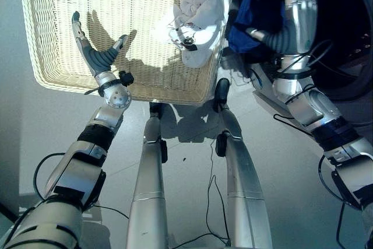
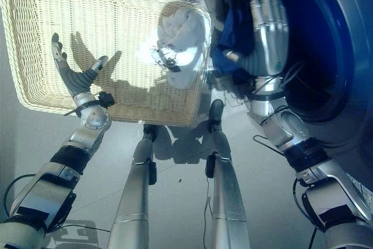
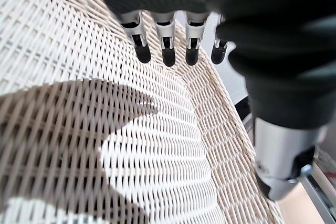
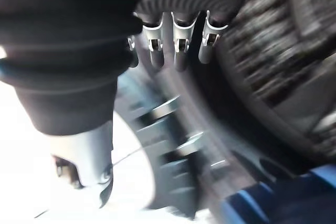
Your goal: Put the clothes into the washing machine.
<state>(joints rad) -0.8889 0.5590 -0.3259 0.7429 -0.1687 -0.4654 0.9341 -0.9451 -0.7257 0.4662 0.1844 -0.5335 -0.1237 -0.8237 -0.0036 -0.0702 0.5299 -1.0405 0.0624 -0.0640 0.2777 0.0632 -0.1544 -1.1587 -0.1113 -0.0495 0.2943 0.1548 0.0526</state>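
Fingers (image 1: pixel 76 24) straight over basket (image 1: pixel 52 56), white cloth (image 1: pixel 201 13) inside

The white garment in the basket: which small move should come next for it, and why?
Probably the right hand should move over the wicker basket to the white garment and close on it. The left hand hovers open above bare wicker and holds nothing. The right hand is open at the washing machine beside a blue garment, and it is close to the white one.

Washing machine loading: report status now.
Left hand open over the wicker basket, empty. Right hand open at the washing machine drum. Blue garment at the door; white garment in basket corner.
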